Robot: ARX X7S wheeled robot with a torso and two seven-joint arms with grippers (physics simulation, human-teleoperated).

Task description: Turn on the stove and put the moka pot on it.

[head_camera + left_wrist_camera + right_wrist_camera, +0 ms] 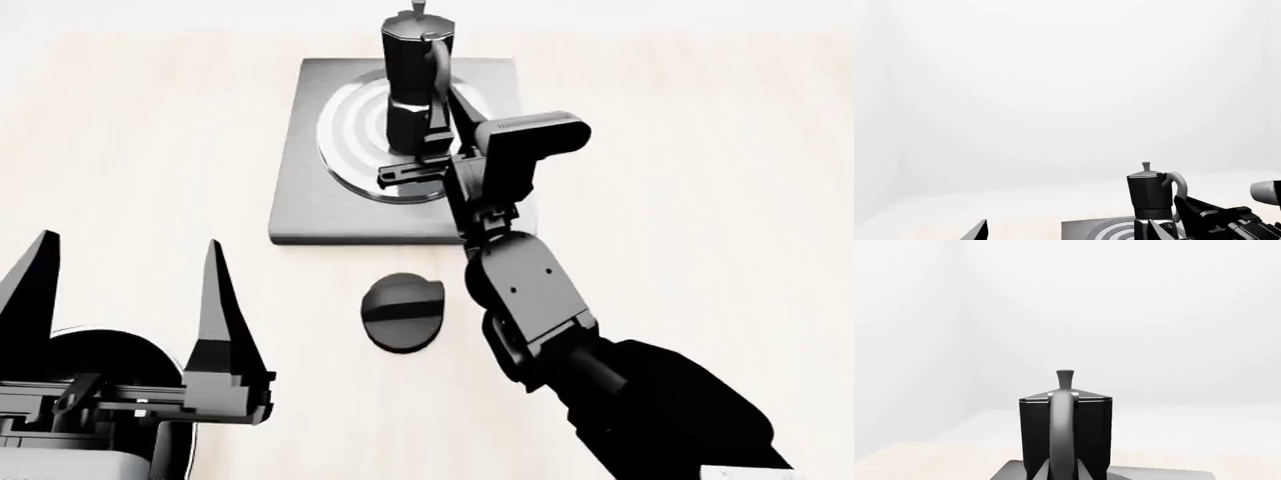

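On the far side of the table [694, 120], I see the stove [300, 205] lying flat, with the moka pot [411, 75] standing upright on its ringed burner [350, 125]. My right gripper [430, 140] reaches in from the near right; its fingers [441, 105] sit on either side of the pot's handle [1062, 435], though I cannot tell whether they press it. From the right wrist camera the handle fills the centre, running up to the lid knob [1065, 377]. Nearer to me, just in front of the stove and apart from it, the round black knob [404, 312] rests on the table. My left gripper [127, 300] hangs at the near left, well away from the stove, jaws spread wide with nothing between them. Below it I catch the edge of a dark round pan [100, 350].
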